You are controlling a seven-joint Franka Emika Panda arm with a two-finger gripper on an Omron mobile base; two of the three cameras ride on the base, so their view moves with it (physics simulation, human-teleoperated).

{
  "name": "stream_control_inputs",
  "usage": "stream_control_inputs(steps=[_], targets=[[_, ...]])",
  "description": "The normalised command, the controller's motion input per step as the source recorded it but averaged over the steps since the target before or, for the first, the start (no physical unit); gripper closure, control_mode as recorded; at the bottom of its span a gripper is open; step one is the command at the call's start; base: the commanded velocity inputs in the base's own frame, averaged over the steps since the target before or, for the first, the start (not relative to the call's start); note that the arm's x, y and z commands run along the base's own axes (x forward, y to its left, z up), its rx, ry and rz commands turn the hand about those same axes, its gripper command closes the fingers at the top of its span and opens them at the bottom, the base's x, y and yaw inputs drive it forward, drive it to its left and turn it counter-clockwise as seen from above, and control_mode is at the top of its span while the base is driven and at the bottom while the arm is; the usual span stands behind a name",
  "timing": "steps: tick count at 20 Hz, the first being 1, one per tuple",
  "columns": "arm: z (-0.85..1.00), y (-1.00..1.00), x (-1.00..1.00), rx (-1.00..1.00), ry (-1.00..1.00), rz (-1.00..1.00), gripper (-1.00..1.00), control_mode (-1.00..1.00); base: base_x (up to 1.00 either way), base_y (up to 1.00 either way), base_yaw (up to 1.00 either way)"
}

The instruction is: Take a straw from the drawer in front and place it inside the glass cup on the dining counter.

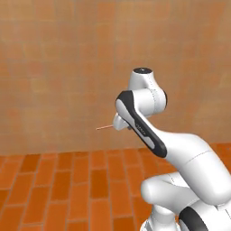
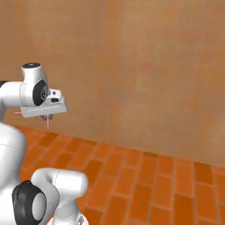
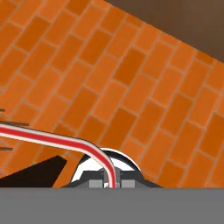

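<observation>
My gripper (image 2: pixel 47 117) is held up in the air, shut on the straw (image 3: pixel 65 141). In the hand view the red-and-white straw rises between the fingertips at the bottom and bends away to the left edge. One thin pink end of the straw (image 1: pixel 104 128) pokes out to the left of the hand in the left base view. Below the hand in the right base view, a short piece of the straw (image 2: pixel 48 124) hangs down. The drawer, the glass cup and the dining counter are out of view.
A tan wall (image 1: pixel 67 67) stands straight ahead. Orange brick-tile floor (image 2: pixel 145 184) lies below the arm. A dark brown surface (image 3: pixel 188 22) crosses the top right corner of the hand view.
</observation>
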Motion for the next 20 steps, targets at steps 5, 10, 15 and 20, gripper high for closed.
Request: stream_control_inputs(steps=[5, 10, 15, 20], targets=[[0.00, 0.00, 0.00, 0.00, 0.00, 0.00, 1.00, 1.00, 1.00, -0.05, 0.61], [0.00, 0.00, 0.00, 0.00, 0.00, 0.00, 1.00, 1.00, 0.94, -0.17, 0.78], [0.00, 0.00, 0.00, 0.00, 0.00, 0.00, 1.00, 1.00, 0.83, -0.15, 0.82], [0.00, 0.00, 0.00, 0.00, 0.00, 0.00, 1.00, 1.00, 0.87, -0.23, 0.79]])
